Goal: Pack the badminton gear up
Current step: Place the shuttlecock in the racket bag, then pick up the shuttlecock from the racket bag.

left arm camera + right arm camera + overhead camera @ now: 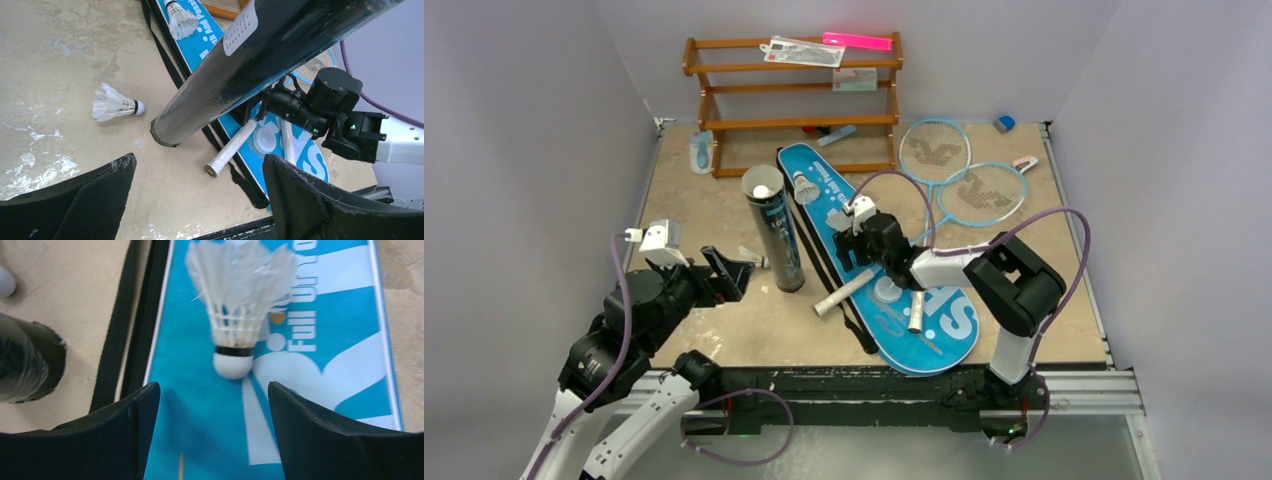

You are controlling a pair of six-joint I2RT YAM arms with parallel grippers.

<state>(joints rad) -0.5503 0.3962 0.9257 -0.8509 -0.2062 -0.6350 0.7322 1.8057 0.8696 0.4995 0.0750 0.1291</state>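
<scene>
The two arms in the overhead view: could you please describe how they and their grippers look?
The left arm and right arm have chunky black joints joined by white links, with a purple cable looping along each. A small white camera block sits on each wrist. The left gripper and right gripper each have two broad black fingers with textured, scuffed inner faces.

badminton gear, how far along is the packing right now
Early days. Done: one shuttlecock looks to be inside the upright black tube. In hand: nothing; the right gripper hangs open over a second shuttlecock on the blue bag, and the left gripper is open too. Left: that one, a third shuttlecock on the bag, a fourth on the table, and the two rackets, which lie outside the bag.
</scene>
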